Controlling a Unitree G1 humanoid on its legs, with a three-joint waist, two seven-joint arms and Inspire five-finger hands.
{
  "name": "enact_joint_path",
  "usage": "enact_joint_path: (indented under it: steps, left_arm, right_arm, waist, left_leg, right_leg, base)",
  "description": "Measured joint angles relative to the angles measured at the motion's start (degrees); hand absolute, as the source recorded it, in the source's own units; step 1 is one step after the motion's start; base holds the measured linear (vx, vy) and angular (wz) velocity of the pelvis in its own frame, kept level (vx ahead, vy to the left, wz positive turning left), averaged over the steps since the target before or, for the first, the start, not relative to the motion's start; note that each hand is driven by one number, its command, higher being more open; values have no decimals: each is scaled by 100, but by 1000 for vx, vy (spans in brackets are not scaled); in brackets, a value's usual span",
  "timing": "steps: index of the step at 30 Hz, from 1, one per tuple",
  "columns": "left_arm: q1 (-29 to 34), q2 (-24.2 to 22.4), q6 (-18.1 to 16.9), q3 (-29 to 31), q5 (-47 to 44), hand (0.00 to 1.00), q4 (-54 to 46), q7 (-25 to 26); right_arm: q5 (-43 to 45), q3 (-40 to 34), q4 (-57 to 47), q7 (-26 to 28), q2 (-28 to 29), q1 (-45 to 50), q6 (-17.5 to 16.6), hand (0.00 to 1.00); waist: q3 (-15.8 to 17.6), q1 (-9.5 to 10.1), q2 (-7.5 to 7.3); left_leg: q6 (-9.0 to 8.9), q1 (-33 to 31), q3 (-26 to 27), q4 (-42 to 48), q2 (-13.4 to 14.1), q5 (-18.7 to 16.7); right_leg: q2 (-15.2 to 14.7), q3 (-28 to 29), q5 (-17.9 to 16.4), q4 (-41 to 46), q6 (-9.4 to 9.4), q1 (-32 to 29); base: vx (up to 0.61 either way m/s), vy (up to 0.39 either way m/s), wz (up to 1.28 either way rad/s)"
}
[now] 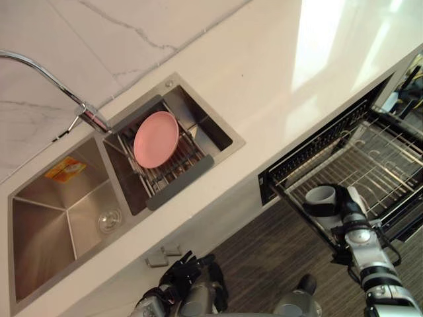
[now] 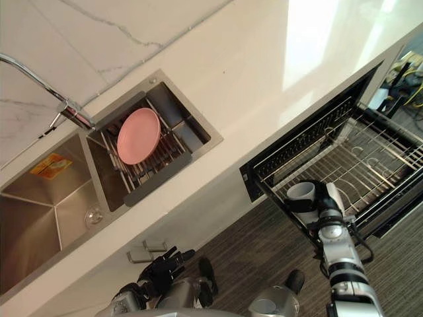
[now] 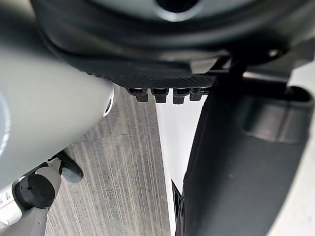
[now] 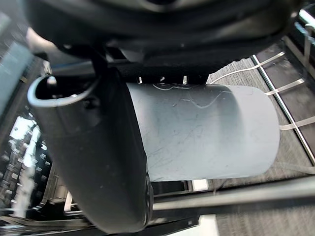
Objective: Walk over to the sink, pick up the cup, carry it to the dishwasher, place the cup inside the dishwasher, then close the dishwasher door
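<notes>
A pale grey cup is held in my right hand, whose fingers and thumb are curled round it; the right wrist view shows the cup lying on its side against the palm. The hand holds it at the front edge of the pulled-out wire rack of the open dishwasher under the counter. My left hand hangs low by the cabinet front, fingers loosely curled with nothing in them.
A double steel sink is set in the white counter, with a curved tap. A pink plate leans in a wire drainer over the right basin. Dark striped floor lies below.
</notes>
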Motion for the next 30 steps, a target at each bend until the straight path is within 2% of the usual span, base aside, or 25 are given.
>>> enact_joint_path:
  steps: [1,2,8,11,15,17,19,21,22,23,24,26,27,28,30]
  left_arm:
    - [-5,6,0,9,-57,100,2,-58]
    - [-4,25,4,8,-148,100,4,-73]
    - [-5,131,41,-7,-436,100,12,-277]
    - [-5,198,83,-1,-533,100,12,-356]
    - [-4,198,92,34,-525,100,16,-331]
    - [12,182,155,187,-520,100,81,-280]
    - [92,144,202,438,-521,100,230,-138]
    - [163,130,233,688,-512,100,405,70]
    - [210,140,223,797,-508,100,453,154]
    - [283,149,195,887,-375,100,553,338]
    - [335,147,43,980,-168,100,641,519]
    - [416,138,-81,1033,219,100,779,719]
    - [556,76,-164,1083,498,100,882,851]
    - [604,30,-166,1143,567,100,921,907]
    - [712,-224,-180,1544,698,100,964,1114]
  right_arm:
    - [-63,18,86,-5,-32,-94,9,0]
    - [-161,37,141,-6,-44,-169,9,100]
    - [-806,127,220,121,-304,-229,41,100]
    - [-721,88,296,120,-385,-201,143,100]
    - [-185,-155,76,-70,-297,113,132,100]
    - [207,-681,-596,-232,76,596,91,100]
    - [577,-1106,-1282,-332,522,1040,-127,100]
    - [850,-1473,-1824,-392,897,1417,-323,100]
    - [1029,-1640,-2035,-403,1047,1569,-388,100]
    - [1304,-1811,-2196,-386,1189,1709,-456,100]
    - [1714,-1971,-2399,-328,1304,1826,-491,100]
    - [2384,-2212,-2750,-119,1501,1953,-588,100]
    - [3150,-2410,-3269,175,1773,2088,-724,100]
    - [3499,-2478,-3489,348,1904,2160,-810,100]
    - [4848,-2714,-4314,1205,2443,2579,-1141,100]
  waist:
    - [23,19,7]
    - [30,39,9]
    - [134,27,51]
    - [174,24,10]
    - [185,38,-8]
    - [180,21,-15]
    - [153,-28,-27]
    - [77,-44,-157]
    - [-22,-53,-196]
    - [-116,-77,-341]
    - [-170,-91,-453]
    - [-249,-154,-567]
    - [-326,-168,-620]
    - [-363,-171,-637]
    - [-519,-207,-710]
  left_leg:
    - [-14,-19,-43,-84,-3,161]
    - [-7,-45,-73,-146,0,280]
    - [-1,-139,-265,-346,-23,370]
    - [-1,-137,-350,-421,-91,369]
    - [-3,-78,-417,-473,-153,363]
    - [-1,15,-411,-491,-142,257]
    - [11,180,-358,-490,-65,-85]
    - [30,267,-229,-479,-59,-239]
    - [28,292,-148,-475,-75,-275]
    - [30,331,-30,-474,-95,-303]
    - [30,427,63,-474,-98,-325]
    - [-8,524,142,-475,-88,-354]
    - [-12,667,319,-483,-29,-461]
    - [-18,720,389,-483,-10,-492]
    - [-35,850,509,-469,32,-553]
  right_leg:
    - [8,-36,-22,37,-35,-30]
    - [16,-54,-41,75,-65,-74]
    - [33,-128,-136,143,-65,-176]
    - [32,-82,-136,128,-33,-139]
    - [98,40,-102,-34,32,15]
    - [193,145,-71,-199,63,135]
    - [314,231,19,-401,99,279]
    - [348,337,174,-656,133,390]
    - [363,368,278,-821,161,441]
    - [367,441,413,-974,166,481]
    - [381,508,464,-1082,165,558]
    - [403,571,472,-1131,163,622]
    - [457,706,460,-1161,154,635]
    - [473,767,458,-1189,150,649]
    - [506,839,457,-1207,150,732]
  base:
    - [-111,-38,18]
    - [-122,-41,15]
    - [-76,14,14]
    - [-66,33,22]
    - [-65,16,20]
    - [-46,-4,-1]
    - [20,10,-29]
    - [70,26,-32]
    - [76,18,-30]
    - [101,13,-37]
    - [83,10,-34]
    - [66,-4,-35]
    - [53,-7,-51]
    - [55,-11,-55]
    - [54,-18,-27]
